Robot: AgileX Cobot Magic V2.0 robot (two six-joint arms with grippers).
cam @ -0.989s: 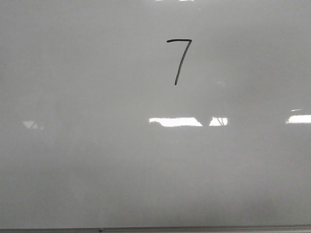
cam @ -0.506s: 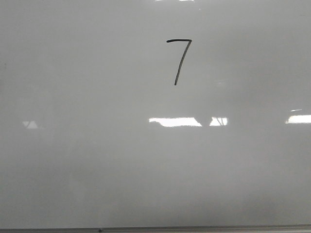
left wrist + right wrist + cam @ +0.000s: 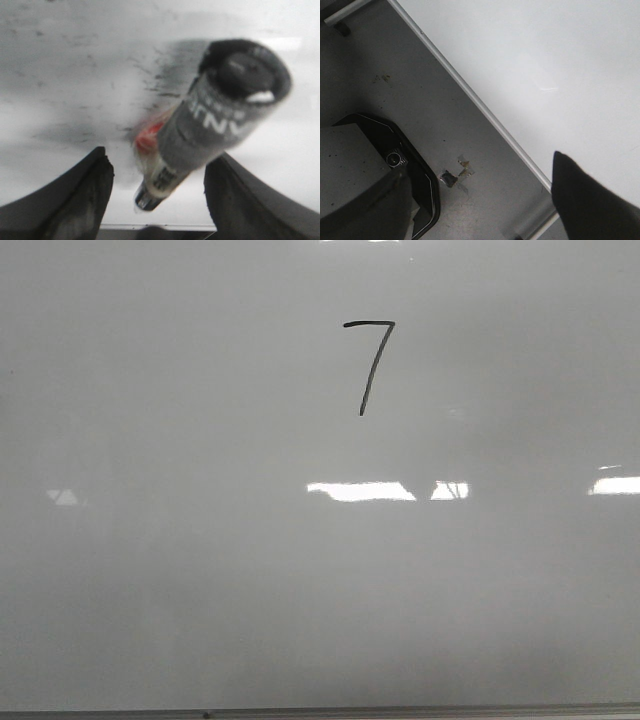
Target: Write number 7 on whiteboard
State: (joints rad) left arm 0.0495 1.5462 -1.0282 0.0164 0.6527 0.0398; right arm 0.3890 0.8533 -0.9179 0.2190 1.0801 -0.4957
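Note:
The number 7 (image 3: 368, 365) is drawn in thin black marker on the upper middle of the whiteboard (image 3: 200, 570), which fills the front view. Neither gripper shows in that view. In the left wrist view my left gripper (image 3: 157, 195) has its jaws wide apart over the smudged whiteboard (image 3: 60, 75). A blurred grey marker (image 3: 200, 135) with a black end and a red patch slants between the fingers. I see no finger pressing on it. In the right wrist view my right gripper (image 3: 480, 205) is open and empty beside the whiteboard (image 3: 545, 60).
The board's thin grey frame edge (image 3: 320, 712) runs along the bottom of the front view and slants across the right wrist view (image 3: 470, 95). Beside it lie a grey surface (image 3: 485, 165) with a tape scrap and a black-rimmed device (image 3: 415, 165). Bright light reflections (image 3: 360, 491) lie on the board.

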